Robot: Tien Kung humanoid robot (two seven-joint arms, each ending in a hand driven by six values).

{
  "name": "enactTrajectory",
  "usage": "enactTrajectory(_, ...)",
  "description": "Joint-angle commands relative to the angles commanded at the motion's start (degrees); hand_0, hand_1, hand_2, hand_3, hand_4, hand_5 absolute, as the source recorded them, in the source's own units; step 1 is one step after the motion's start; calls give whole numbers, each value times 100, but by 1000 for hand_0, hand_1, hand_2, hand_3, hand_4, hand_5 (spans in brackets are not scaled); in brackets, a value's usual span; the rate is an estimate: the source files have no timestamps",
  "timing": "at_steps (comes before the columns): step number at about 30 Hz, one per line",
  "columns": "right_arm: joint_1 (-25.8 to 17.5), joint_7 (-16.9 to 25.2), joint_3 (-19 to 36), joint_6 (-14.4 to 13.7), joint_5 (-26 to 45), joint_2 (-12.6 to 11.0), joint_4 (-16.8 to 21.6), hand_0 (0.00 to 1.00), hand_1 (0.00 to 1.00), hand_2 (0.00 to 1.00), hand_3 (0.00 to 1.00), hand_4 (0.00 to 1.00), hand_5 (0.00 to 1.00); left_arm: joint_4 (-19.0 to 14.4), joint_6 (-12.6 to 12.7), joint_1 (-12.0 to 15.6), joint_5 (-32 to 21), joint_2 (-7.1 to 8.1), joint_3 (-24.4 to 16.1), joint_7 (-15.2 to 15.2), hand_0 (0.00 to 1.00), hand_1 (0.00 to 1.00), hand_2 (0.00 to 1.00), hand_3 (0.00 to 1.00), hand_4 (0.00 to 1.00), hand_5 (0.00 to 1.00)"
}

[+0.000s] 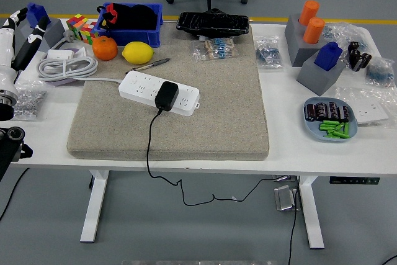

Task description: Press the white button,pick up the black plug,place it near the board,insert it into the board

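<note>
At far left, the left hand (holding nothing) hangs loosely open.

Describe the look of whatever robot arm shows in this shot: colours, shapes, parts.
Only the left arm shows, at the picture's left edge: a white cylindrical shell ending in a silver metal ring, black finger-like parts with white accents above it, and a black jointed piece with round bosses lower down. The right arm is out of frame.

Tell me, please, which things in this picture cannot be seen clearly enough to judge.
- Left hand, head view: cut by the left edge; grip unclear.
- Right arm: out of frame.
- Black plug: covers its socket on the white power strip, prongs hidden.
- White button: too small.
</note>
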Motion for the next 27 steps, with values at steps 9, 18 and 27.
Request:
enactTrajectory(9,33,-8,-8,-4,-19,-45,2,854,727,717,683,857,478,38,-29,19,-1,-24,-27,16,998,960,915,927,912,997)
enactTrajectory(18,34,-7,8,-5,-13,-62,-5,853,727,717,683,856,478,17,-37,11,-12,-26,-43,9,998,959,915,927,911,998)
enactTrajectory(27,26,-11,30,-2,-16,-60,7,854,727,716,682,855,478,-5,-38,-10,-29,-24,-14,10,998,958,914,925,909,998)
